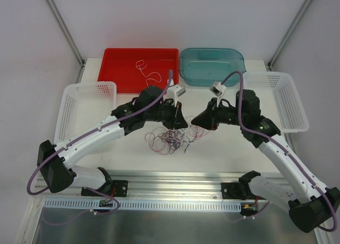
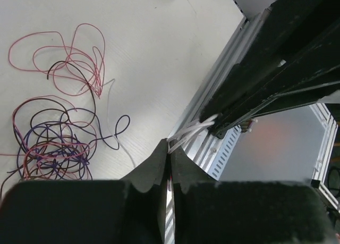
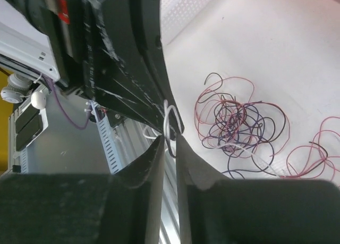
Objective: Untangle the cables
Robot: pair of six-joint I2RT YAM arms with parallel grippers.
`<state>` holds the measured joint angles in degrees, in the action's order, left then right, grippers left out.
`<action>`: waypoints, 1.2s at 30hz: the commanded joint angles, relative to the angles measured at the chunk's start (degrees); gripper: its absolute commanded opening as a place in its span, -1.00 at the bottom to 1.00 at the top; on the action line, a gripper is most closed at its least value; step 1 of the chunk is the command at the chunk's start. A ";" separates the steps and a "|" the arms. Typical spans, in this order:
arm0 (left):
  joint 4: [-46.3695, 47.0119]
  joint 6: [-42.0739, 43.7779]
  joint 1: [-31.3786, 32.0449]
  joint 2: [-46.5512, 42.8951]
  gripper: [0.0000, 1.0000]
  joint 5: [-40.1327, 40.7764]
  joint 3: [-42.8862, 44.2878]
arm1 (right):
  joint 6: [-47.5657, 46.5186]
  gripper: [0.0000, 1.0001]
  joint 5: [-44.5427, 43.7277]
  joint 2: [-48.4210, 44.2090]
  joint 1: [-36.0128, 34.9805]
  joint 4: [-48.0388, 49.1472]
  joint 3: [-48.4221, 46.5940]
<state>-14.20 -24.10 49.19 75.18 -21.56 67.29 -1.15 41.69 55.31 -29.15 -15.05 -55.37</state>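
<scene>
left gripper [image 2: 169, 147] pinching white cable [image 2: 194, 129] | right gripper [image 3: 170, 140] likewise | cables [image 1: 169, 137] tangled

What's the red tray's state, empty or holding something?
Not empty: one white cable lies curled on the floor of the red tray.

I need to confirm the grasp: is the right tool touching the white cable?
Touching. Right wrist view: the white cable loops out from between the nearly closed jaws of the right tool.

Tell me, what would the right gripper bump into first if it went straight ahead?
The white cable loop at its tips comes first; just past it, the right gripper would likely hit the left arm's black body. Depth is hard to judge.
</scene>
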 commanded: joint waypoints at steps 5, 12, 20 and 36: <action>0.58 5.63 0.03 -4.07 -1.00 8.27 5.22 | 0.62 0.06 -9.95 -2.04 -0.56 3.01 6.66; -7.86 13.18 -3.57 -3.81 -1.00 19.71 18.65 | 5.01 0.34 -22.52 -4.07 -0.82 5.64 15.37; -10.59 20.84 -10.07 -1.27 -1.00 28.33 35.97 | 7.65 0.35 -28.33 -3.54 -0.91 7.31 22.14; -14.19 22.95 -16.93 2.69 -1.00 30.34 47.76 | 8.36 0.40 -21.65 5.93 -4.41 21.89 19.36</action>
<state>-28.60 -0.86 32.40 78.00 7.99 114.85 7.31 16.97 57.63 -31.16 -1.56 -30.81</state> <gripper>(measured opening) 0.009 0.690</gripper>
